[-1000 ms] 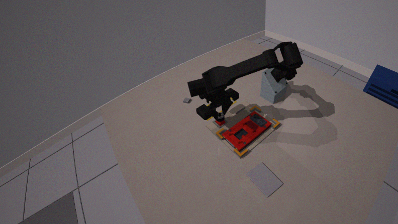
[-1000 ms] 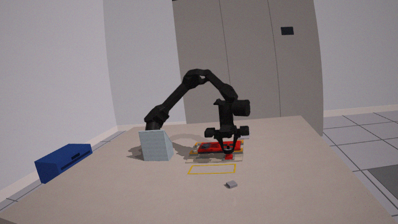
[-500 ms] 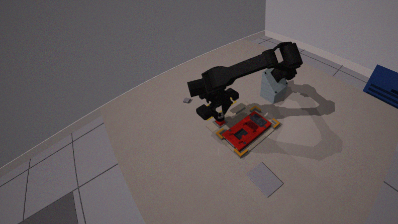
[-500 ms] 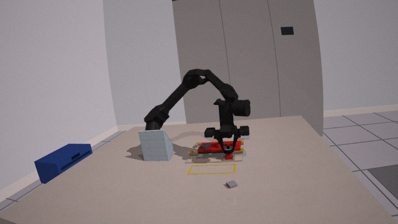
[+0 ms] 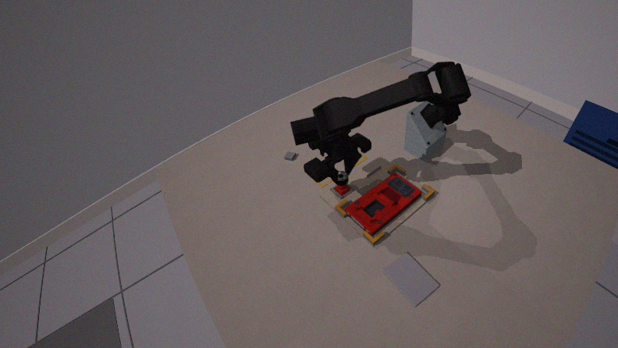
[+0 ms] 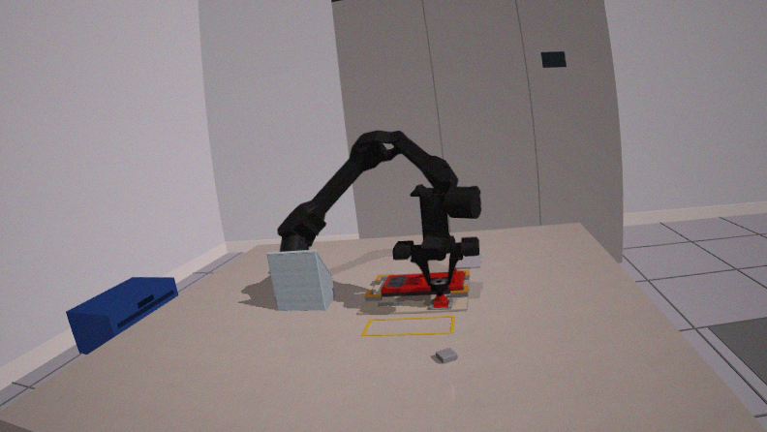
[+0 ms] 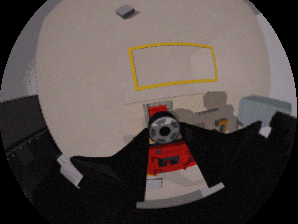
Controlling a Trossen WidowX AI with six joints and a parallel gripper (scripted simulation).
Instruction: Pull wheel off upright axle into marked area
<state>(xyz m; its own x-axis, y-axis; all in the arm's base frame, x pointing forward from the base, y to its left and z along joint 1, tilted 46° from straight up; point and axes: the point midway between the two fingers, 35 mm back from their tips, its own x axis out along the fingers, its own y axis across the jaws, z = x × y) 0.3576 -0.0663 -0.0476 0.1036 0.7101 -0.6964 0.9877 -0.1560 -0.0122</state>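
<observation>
— Beige worktop (image 6: pixel 536 332), grey walls. Where's the wheel?

— My fingers (image 5: pixel 341 176) are clamped on the wheel (image 7: pixel 164 129), just above the small red base (image 6: pixel 441 301) that carries the axle. I can't tell whether it has fully left the axle; the pin itself is hidden under the wheel.

— So what does a good pull need?

— I'd say a straight lift, along the axle, with no tilt, until there's clear air under the wheel. Only then move sideways towards the yellow box (image 6: pixel 408 325), which lies just beside the base on the open side.

— Anything in the way?

— Little, by my judgement. The red board (image 5: pixel 382 203) with orange corners sits touching or nearly touching the base, away from the box, so I'd keep from swinging that way. A small grey block (image 6: pixel 445 354) lies beyond the box, apart from it. The grey pedestal (image 6: pixel 297 279) and blue case (image 6: pixel 120 308) stand well apart.
</observation>
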